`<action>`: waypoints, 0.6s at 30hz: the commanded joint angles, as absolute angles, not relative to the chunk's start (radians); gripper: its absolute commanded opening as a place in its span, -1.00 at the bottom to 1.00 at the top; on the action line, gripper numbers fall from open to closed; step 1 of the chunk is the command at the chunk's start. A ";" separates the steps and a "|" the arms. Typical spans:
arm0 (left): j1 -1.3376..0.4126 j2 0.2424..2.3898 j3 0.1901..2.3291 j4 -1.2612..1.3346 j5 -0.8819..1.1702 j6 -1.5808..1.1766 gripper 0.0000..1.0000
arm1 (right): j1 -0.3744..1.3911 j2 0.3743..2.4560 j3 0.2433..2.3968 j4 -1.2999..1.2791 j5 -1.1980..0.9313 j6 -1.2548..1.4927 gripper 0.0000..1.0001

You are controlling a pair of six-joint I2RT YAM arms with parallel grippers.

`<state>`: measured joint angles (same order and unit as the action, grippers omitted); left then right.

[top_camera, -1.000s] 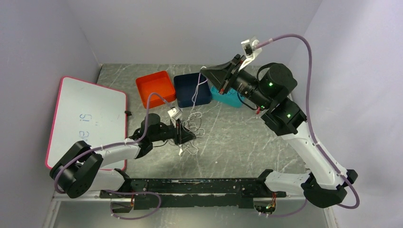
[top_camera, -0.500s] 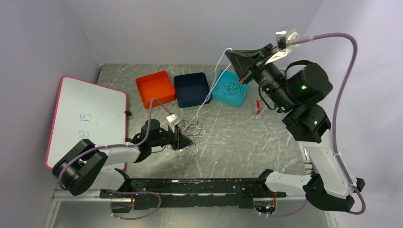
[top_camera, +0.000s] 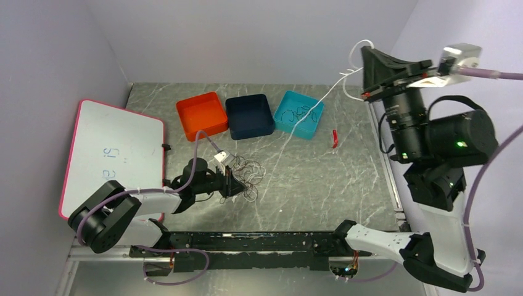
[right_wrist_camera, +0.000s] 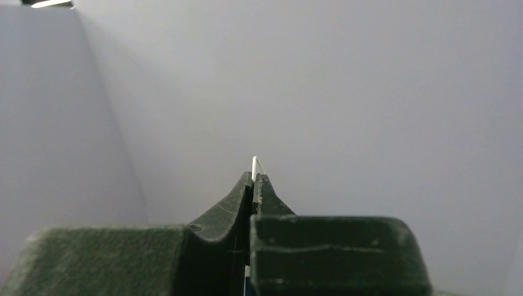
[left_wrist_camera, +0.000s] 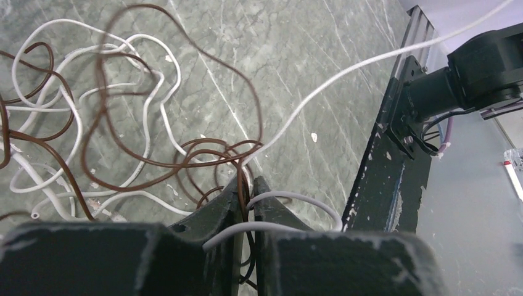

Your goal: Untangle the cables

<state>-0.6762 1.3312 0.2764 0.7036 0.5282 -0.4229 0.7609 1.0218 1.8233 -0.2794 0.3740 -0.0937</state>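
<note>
A tangle of thin brown and white cables (top_camera: 245, 174) lies on the marble table in front of the left arm. My left gripper (top_camera: 238, 185) is low at the tangle, shut on a brown cable (left_wrist_camera: 248, 198), with a white loop (left_wrist_camera: 296, 200) draped over its fingers. My right gripper (top_camera: 365, 60) is raised high at the back right, shut on a white cable (right_wrist_camera: 255, 165). That white cable (top_camera: 321, 108) runs taut from it down across the table to the tangle. It also shows in the left wrist view (left_wrist_camera: 370, 61). A black cable (top_camera: 300, 113) lies in the teal bin (top_camera: 288, 125).
An orange bin (top_camera: 187, 124) and a dark blue bin (top_camera: 235, 129) stand left of the teal one at the back. A whiteboard (top_camera: 92, 132) lies at the left. A small red item (top_camera: 335, 137) lies right of the bins. The black base rail (top_camera: 259, 242) runs along the near edge.
My right gripper has swung up and to the right, drawing the white cable out taut from the tangle. My left gripper has stayed at the tangle, shifting slightly nearer.
</note>
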 commanded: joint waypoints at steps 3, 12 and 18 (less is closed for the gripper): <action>-0.682 1.358 0.273 0.712 0.506 -0.410 -0.70 | 0.764 0.988 1.863 -0.222 0.514 -0.203 -1.00; -0.682 1.359 0.258 0.689 0.450 -0.413 -0.62 | 0.765 0.962 1.925 -0.192 0.610 -0.319 -1.00; -0.683 1.371 0.249 0.666 0.415 -0.410 -0.43 | 0.765 0.972 1.996 -0.171 0.644 -0.417 -1.00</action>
<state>-0.6781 1.3544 0.2764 0.7128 0.4797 -0.4236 0.7612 0.9878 1.9266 -0.2607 0.5934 -0.3180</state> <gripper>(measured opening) 0.260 0.015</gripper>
